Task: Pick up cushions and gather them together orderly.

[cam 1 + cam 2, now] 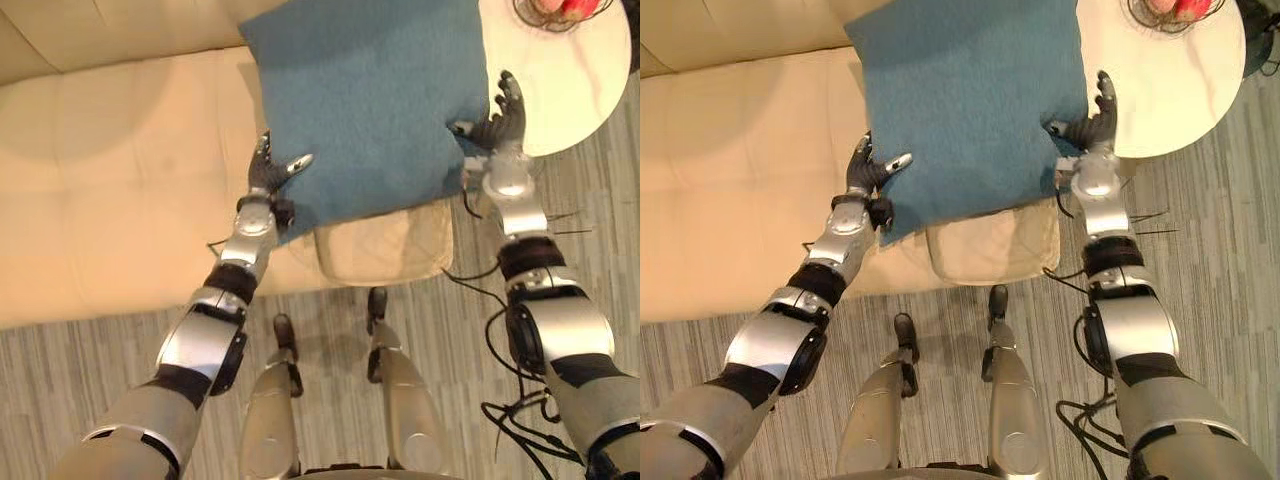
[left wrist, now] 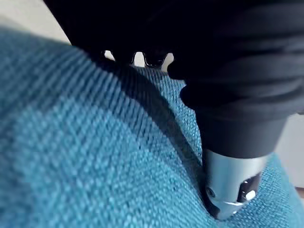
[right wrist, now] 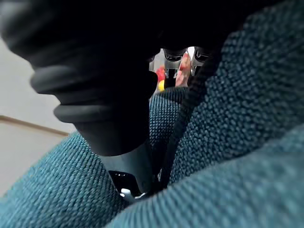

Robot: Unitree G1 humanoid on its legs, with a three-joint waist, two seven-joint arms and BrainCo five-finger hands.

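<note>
Blue cushion (image 1: 360,110) is held up over the cream sofa (image 1: 110,180), gripped at two opposite edges. Its far edge reaches toward the sofa back, and its near edge overlaps a cream cushion (image 1: 380,250) lying at the sofa's front edge.

Left robot hand (image 1: 265,178): on the blue cushion's left edge. Thumb is laid across the top face, fingers run up along the edge — pinching the cloth.

Right robot hand (image 1: 503,125): on the right edge, low down. Thumb hooks onto the fabric and the edge is drawn into a notch there. Fingers point up, between the cushion and the round white tabletop (image 1: 570,90).

Head views alone show the layout: sofa, both cushions, the tabletop beside the sofa's end, a wire basket (image 1: 1170,12) with something red in it at the tabletop's far rim, and the striped grey floor (image 1: 100,370).

Left wrist view adds the thumb (image 2: 232,190) pressed flat into the blue weave, with dark fingertips (image 2: 154,59) past the cushion's edge.

Right wrist view adds the thumb (image 3: 130,175) sunk in a fold of the cloth — fabric bulges on both sides of it. Fingertips (image 3: 173,54) show beyond, with red and yellow blurs behind them, too unclear to identify.
</note>
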